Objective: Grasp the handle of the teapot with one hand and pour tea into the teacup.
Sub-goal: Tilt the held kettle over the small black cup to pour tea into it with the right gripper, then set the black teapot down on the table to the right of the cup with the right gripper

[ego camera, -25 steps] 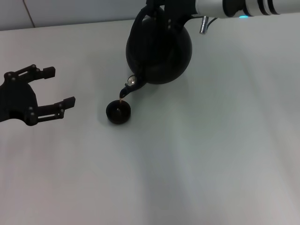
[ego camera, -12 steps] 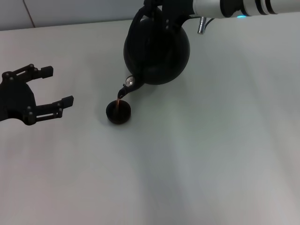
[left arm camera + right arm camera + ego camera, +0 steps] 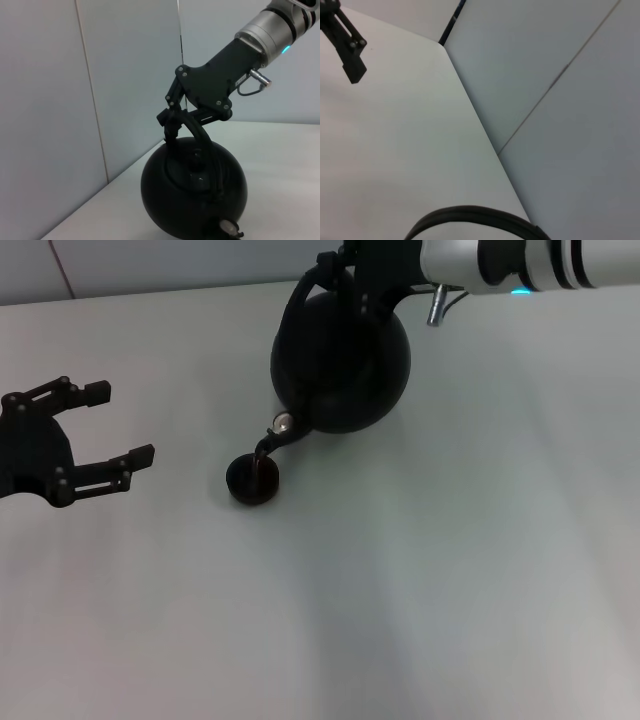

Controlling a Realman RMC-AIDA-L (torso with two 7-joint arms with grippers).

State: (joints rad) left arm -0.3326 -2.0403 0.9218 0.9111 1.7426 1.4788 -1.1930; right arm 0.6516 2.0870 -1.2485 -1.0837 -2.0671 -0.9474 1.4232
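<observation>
Right claw [image 3: 340, 275] reaching in from the far right, pinching the thin black arched handle [image 3: 200, 137] of the round matte-black teapot [image 3: 345, 360], teapot tipped with spout just over the tiny round black teacup [image 3: 252, 480] on the pale worktop [image 3: 450, 570], left claw [image 3: 105, 425] spread wide, idle left of the teacup.

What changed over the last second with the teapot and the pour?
The teapot, held by its handle in the right gripper, dropped until its spout sits at the teacup; the tea stream still shows. The cup stayed put, and the open left gripper barely moved.
</observation>
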